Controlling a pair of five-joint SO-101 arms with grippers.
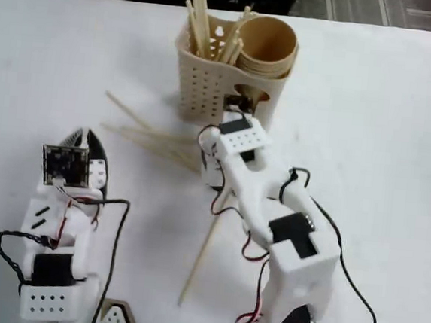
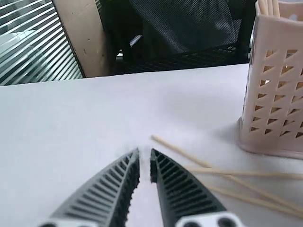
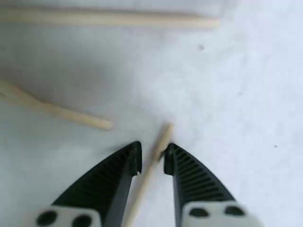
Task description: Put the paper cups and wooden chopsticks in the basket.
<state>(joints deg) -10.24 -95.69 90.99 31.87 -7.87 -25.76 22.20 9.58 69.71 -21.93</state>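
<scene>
The pale, slim chopstick (image 1: pixel 199 258) lies flat, nearer than the basket (image 1: pixel 199 84), its long axis near-to-far (far end leaning right). My right gripper (image 3: pixel 152 157) straddles that end with its jaws narrowly apart. My left gripper (image 2: pixel 145 163) is all but closed, empty.

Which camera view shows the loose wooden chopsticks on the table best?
The high view: the thin pale wooden chopsticks show together, a fan beside the cream perforated basket and one by the right arm. The left wrist view shows parts of several; the right wrist view shows three ends, one between the right tool's open fingers.
</scene>
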